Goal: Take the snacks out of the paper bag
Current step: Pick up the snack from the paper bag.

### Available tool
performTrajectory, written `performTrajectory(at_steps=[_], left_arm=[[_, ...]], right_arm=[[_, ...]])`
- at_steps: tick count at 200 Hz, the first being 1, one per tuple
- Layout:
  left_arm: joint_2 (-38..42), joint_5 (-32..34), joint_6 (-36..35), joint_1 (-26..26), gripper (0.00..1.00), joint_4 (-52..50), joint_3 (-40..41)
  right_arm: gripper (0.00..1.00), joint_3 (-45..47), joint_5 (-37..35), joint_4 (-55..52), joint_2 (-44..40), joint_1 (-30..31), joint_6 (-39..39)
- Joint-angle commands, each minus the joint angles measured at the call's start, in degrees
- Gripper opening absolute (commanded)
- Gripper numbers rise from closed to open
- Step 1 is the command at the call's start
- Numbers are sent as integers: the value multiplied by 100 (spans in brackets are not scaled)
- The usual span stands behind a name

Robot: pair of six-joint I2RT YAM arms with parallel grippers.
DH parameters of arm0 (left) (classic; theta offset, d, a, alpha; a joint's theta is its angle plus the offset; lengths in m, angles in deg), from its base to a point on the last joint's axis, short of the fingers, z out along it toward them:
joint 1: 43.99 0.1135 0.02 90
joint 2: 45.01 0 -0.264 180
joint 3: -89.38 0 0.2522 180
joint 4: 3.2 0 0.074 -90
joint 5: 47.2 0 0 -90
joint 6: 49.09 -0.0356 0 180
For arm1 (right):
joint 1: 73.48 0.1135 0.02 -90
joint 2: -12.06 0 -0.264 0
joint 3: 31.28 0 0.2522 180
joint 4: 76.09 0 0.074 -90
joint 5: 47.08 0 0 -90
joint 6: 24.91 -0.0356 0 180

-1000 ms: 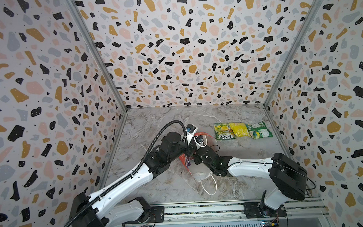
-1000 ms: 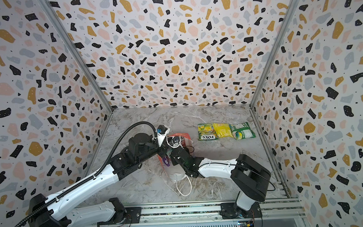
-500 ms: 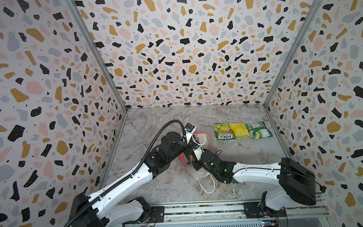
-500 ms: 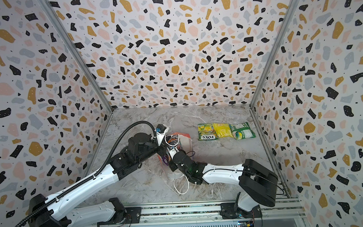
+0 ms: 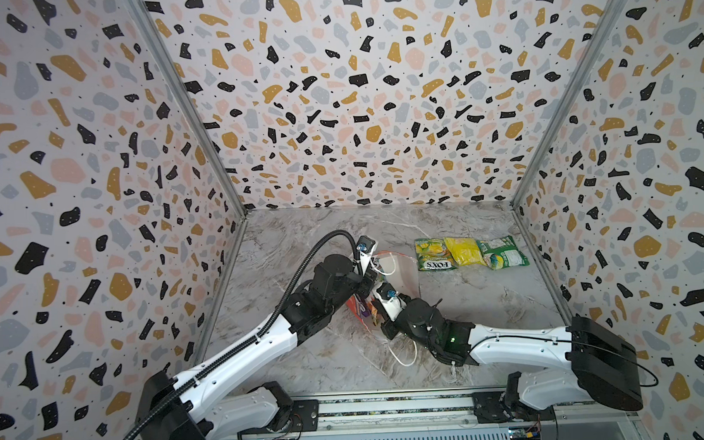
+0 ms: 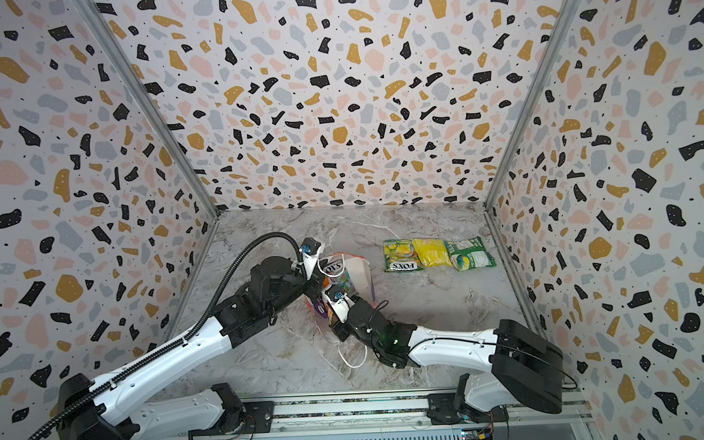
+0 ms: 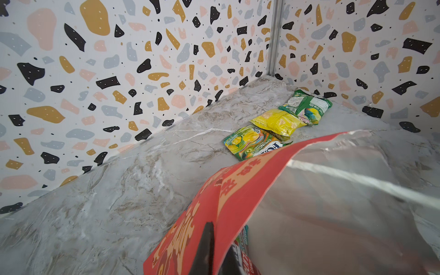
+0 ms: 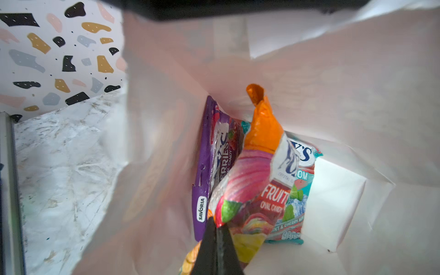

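Your left gripper's (image 7: 217, 240) jaws are pinching the paper bag (image 7: 238, 190) rim, right gripper's (image 8: 217, 226) clamping the orange packet (image 8: 259, 142); only wrist views are showing that.

Both top views bright, evenly lit; only faint soft shadows on the marble floor (image 5: 486, 305); walls (image 5: 338, 108) splay toward frame edges. Left wrist view: paper bag (image 7: 238, 190) soft close up, blurred cord handle at 3 o'clock. Right wrist view: snacks (image 8: 257, 181) sharp, bag wall at 9 o'clock blurred, overexposed patch at 4 o'clock.
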Motion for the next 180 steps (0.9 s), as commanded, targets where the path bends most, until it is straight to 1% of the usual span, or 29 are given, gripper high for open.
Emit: performTrajectory(at_steps=[1,46,86,147,166,180], left_arm=[[-57,263,80,17,0,112,-196],[-104,266,-10,31,0,87,-290],[-130,318,-30,28,0,105,-304],[-269,624,-17,35,0,121,-403],[-271,647,-10,65,0,175,-450],[-292,656,-4,70,0,249,-461]], right_arm=[[0,98,61,335,-444,29,266],[0,358,69,246,-1158,29,610],[0,546,-53,291,-1725,20,696],[0,614,518,18,-2553,12,922],[0,697,570,-79,-2788,17,1004],[0,766,456,-45,-2943,16,1006]])
